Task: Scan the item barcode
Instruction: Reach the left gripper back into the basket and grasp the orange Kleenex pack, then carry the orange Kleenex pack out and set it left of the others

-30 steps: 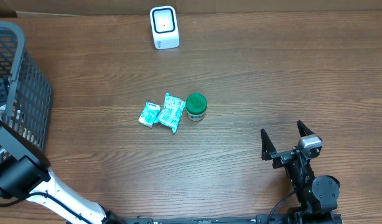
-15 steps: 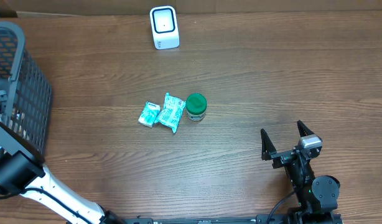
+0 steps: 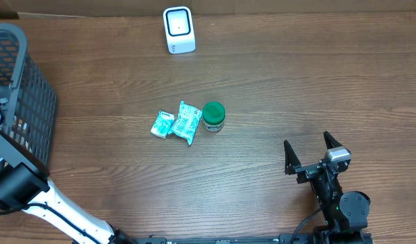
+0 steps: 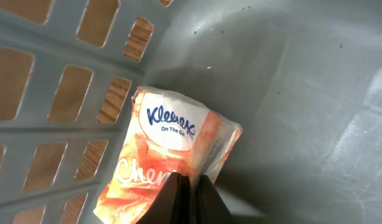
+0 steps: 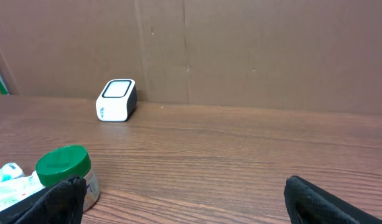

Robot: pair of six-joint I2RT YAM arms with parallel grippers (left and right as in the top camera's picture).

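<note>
Orange Kleenex pack (image 4: 172, 149) is lying inside the grey basket (image 4: 315, 93), the left hand (image 4: 186, 185) clenching on its wrapper edge. The right hand (image 3: 307, 144) is resting open. Lifting and scanning at the scanner (image 3: 179, 30) are looking not yet done.

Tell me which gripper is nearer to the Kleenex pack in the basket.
Left. The left gripper is shut on the Kleenex pack inside the basket; the right gripper stands open far across the table, near its right front corner.
</note>
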